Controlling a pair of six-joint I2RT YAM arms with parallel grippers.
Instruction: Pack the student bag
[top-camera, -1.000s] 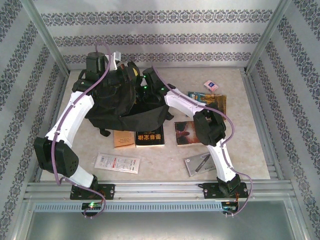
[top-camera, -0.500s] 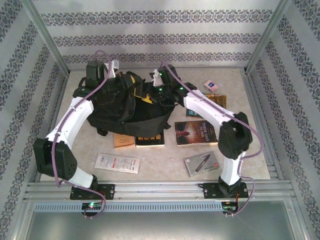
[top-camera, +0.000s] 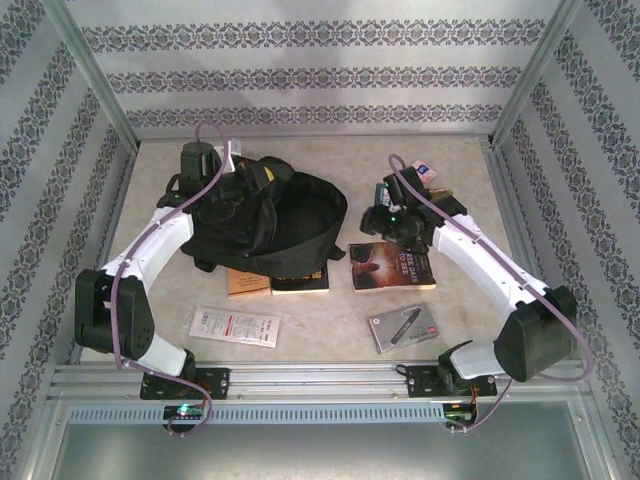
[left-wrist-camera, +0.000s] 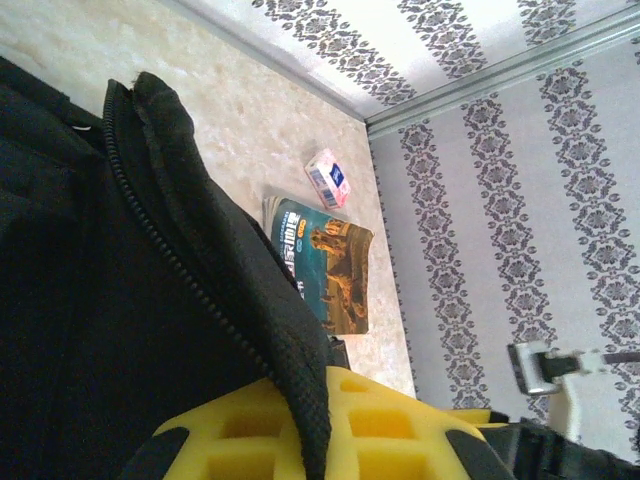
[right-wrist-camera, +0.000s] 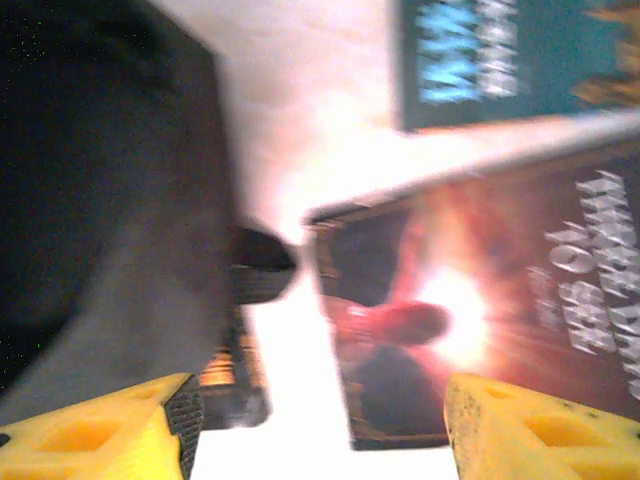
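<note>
L: my left gripper (left-wrist-camera: 310, 432) clamps the student bag (top-camera: 285, 215) by its zipper rim to hold the mouth open, far-left on the table (top-camera: 330, 325) | R: my right gripper (right-wrist-camera: 315, 430) gapes empty near the teal book, likely next in.

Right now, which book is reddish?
The reddish book lying free right of the bag; the tan book and black book poke from under it, the teal book sits farther back.

student bag (top-camera: 290, 215): back-left | left claw (top-camera: 230, 172): at its edge | right claw (top-camera: 378, 212): apart
</note>
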